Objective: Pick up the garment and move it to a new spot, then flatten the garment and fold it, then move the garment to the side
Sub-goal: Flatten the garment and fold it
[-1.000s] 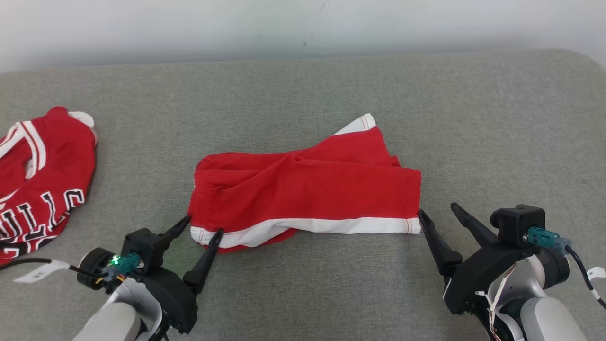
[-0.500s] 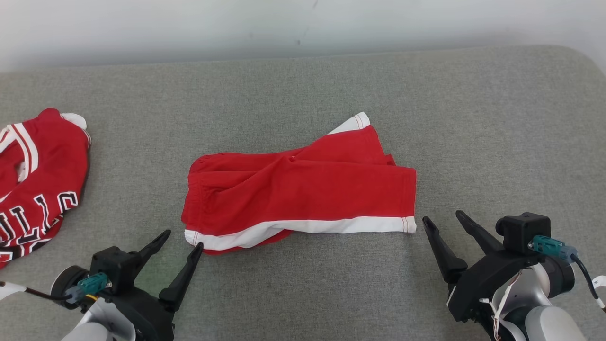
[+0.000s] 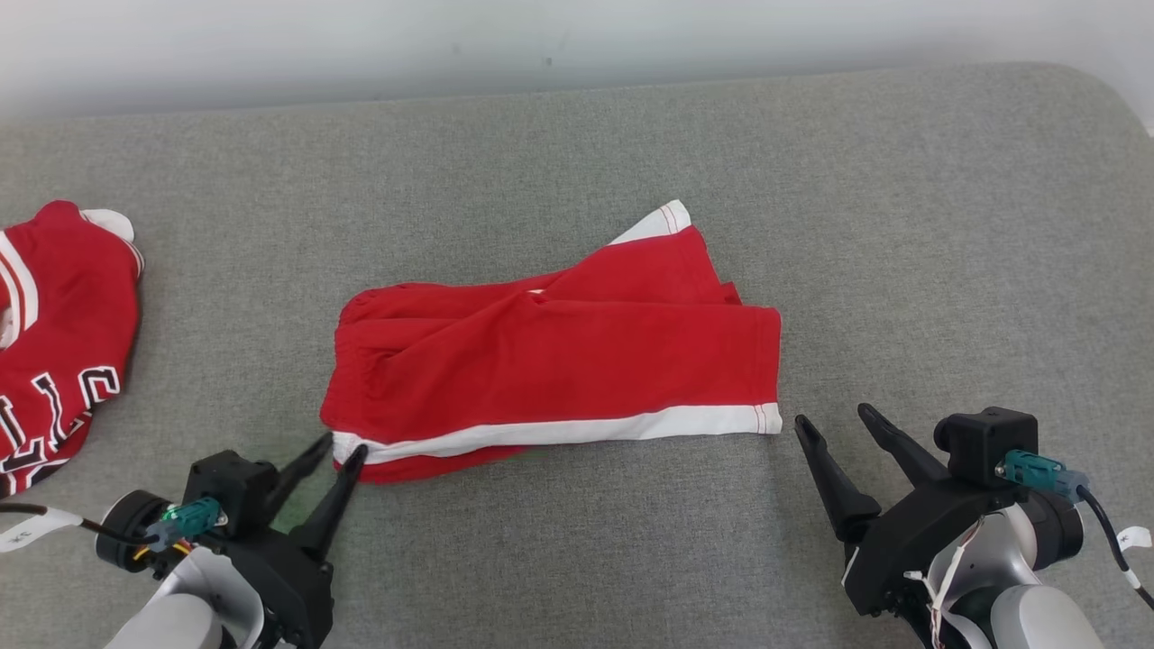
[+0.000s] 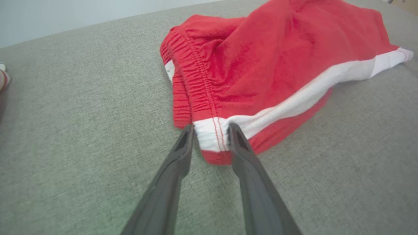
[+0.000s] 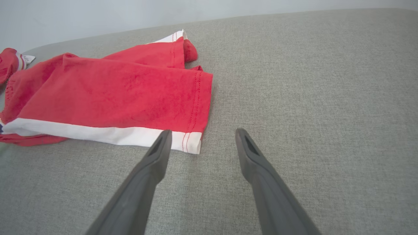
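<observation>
The garment, red shorts with a white side stripe, lies folded lengthwise in the middle of the grey cushion, waistband to the left. My left gripper is at its near left corner. In the left wrist view the left gripper stands narrowed, one finger on each side of the white corner of the garment, which lies flat between them, not pinched. My right gripper is wide open just off the near right corner. In the right wrist view the right gripper is beside the hem of the garment, with nothing between its fingers.
A red jersey with white trim and black lettering lies at the left edge, also seen as the jersey at far left. The grey cushion ends at a pale wall behind and rounds off at the far right.
The left gripper's fingers have drawn closer together around the shorts' near left corner. The right gripper stays wide open by the right hem. The camera has shifted, sliding the scene left.
</observation>
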Controlling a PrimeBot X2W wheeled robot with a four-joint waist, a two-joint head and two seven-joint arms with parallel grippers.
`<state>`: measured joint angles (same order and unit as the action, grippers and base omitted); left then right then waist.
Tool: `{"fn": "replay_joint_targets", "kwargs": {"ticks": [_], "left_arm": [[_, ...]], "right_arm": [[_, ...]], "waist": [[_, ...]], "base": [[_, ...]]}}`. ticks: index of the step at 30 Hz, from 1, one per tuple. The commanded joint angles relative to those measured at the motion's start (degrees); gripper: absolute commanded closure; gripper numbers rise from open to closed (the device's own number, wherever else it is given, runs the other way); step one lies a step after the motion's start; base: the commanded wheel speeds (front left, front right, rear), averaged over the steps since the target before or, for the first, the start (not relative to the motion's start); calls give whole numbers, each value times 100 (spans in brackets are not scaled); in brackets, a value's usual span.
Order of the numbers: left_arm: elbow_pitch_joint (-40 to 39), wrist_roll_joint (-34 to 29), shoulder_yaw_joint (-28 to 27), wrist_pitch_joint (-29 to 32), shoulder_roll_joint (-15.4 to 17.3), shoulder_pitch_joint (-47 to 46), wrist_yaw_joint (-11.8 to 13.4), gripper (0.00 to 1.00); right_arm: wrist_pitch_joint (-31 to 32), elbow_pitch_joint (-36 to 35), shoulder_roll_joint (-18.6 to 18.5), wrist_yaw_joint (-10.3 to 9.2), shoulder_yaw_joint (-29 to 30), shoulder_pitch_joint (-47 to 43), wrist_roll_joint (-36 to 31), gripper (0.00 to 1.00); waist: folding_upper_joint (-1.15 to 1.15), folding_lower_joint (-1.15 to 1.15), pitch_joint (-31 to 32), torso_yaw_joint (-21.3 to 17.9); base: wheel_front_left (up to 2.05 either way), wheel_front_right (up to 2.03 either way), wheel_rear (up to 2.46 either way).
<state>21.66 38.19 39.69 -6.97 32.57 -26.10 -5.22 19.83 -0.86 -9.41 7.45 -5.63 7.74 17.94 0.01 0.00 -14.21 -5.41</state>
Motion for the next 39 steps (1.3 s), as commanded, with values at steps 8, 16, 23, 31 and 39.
{"fn": "replay_joint_targets", "kwargs": {"ticks": [8,16,23,31,39], "left_arm": [[-52,91,57,-51,-85,-56,-32,100],[-176,121,52,-104,-88,85,74,100],[-406,55,100,-228,-252,314,395,100],[-380,-5,98,-412,-358,315,560,100],[-280,-19,126,-475,-380,212,485,100]], "right_arm": [[53,46,64,8,82,-84,-70,0],[101,0,50,8,126,-121,-92,0],[279,77,34,8,264,-294,-287,0],[68,420,37,8,169,-43,-399,0],[-27,925,28,8,-267,409,-391,0]], "waist": [[-1,0,6,73],[-1,0,16,115],[-1,0,-38,150],[-1,0,-158,230],[-1,0,-243,311]], "base": [[0,0,0],[0,0,0],[0,0,0],[0,0,0],[0,0,0]]}}
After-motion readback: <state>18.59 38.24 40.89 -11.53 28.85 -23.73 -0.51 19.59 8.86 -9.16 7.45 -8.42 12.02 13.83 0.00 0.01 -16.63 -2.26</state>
